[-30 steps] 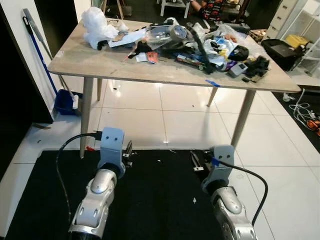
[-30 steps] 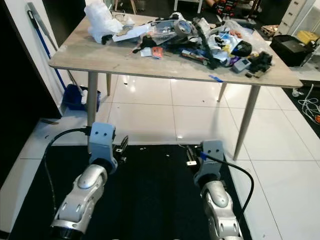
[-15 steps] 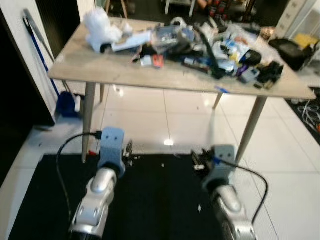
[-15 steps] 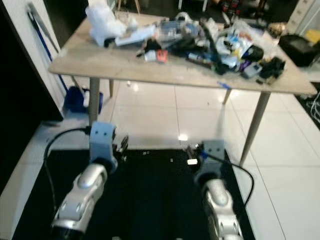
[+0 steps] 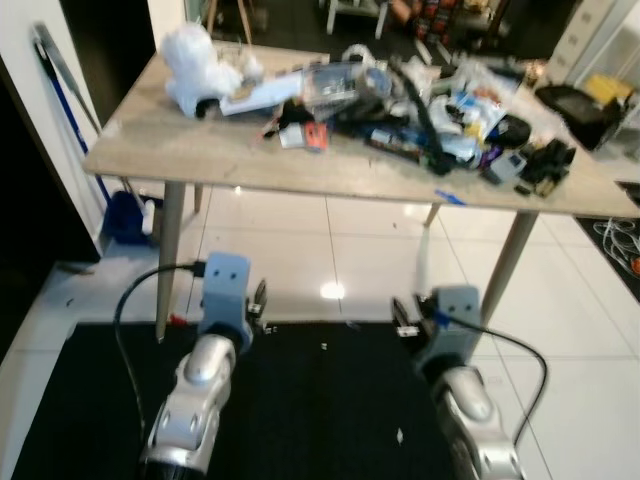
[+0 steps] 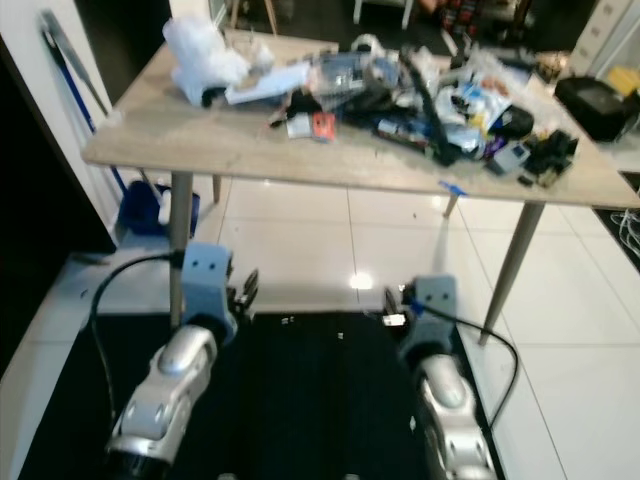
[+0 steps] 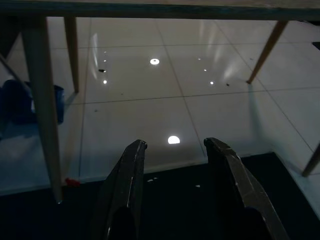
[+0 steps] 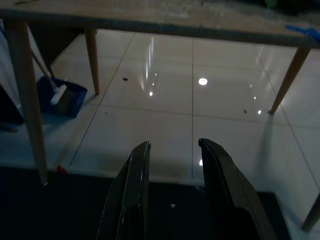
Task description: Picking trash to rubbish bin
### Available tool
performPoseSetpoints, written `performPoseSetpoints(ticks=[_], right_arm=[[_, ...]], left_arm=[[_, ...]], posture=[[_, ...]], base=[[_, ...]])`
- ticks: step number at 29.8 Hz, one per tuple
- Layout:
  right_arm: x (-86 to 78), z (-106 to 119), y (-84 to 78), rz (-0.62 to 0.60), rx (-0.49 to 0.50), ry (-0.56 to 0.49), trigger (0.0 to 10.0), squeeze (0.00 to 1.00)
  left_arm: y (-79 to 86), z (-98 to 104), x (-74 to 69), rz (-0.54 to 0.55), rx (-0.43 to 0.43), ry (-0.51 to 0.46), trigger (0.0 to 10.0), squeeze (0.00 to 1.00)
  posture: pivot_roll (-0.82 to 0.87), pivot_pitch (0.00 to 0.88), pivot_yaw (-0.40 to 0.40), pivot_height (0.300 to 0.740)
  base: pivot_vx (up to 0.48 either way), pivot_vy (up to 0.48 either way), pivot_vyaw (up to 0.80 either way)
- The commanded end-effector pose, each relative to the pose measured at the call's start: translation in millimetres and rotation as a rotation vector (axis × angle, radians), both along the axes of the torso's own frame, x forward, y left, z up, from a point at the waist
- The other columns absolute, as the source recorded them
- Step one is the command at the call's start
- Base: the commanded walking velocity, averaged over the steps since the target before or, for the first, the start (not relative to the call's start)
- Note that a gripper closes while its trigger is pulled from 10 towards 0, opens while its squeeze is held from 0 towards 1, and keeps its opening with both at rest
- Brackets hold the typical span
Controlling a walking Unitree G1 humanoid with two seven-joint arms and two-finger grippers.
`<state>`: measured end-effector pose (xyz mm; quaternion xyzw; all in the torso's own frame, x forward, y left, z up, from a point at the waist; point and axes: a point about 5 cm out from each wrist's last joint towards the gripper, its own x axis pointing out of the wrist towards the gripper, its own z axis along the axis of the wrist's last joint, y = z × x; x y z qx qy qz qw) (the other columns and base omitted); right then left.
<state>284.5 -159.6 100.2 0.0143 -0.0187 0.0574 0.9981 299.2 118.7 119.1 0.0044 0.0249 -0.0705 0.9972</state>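
Cluttered table (image 5: 200,150) edge ahead, open tiled floor (image 5: 330,250) beneath.

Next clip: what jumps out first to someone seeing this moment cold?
The wooden table ahead, heaped along its far side and right end with trash: a white crumpled bag at its left end, wrappers and dark items towards the right. Below, the left gripper and right gripper hang low, open and empty over a black mat on glossy white tiles. A blue dustpan sits by the table's left legs.
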Motion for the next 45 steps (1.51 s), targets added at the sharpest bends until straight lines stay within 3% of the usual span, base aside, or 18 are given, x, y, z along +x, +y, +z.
performPoseSetpoints(ticks=[1,6,11,32,45], right_arm=[[-0.3,0.9,-8.4,-0.037,-0.020,-0.012,10.0,0.00],[4.5,8.3,-14.3,-0.075,-0.033,-0.044,10.0,0.00],[10.3,24.3,-4.3,0.008,-0.103,-0.113,10.0,0.00],[20.8,40.5,-32.0,-0.130,-0.100,-0.171,10.0,0.00],[23.9,46.5,-34.3,-0.134,-0.097,-0.195,10.0,0.00]], left_arm=[[-2.4,-4.1,-1.4,-0.007,0.000,0.016,10.0,0.00],[1.0,-2.3,-0.3,0.002,0.004,0.010,10.0,0.00],[4.8,3.4,3.5,0.009,0.013,-0.005,10.0,0.00],[5.5,20.6,8.3,0.013,-0.006,-0.064,10.0,0.00],[5.7,24.9,8.5,0.015,-0.024,-0.084,10.0,0.00]], posture=[[-0.07,0.141,-0.084,0.740],[-0.06,0.140,-0.081,0.740],[-0.06,0.139,-0.078,0.740],[-0.06,0.097,-0.081,0.740],[-0.06,0.090,-0.084,0.740]], base=[[0.300,0.000,0.00],[0.302,0.000,0.00],[0.304,0.000,0.00],[0.304,0.000,0.00],[0.304,0.000,0.00]])
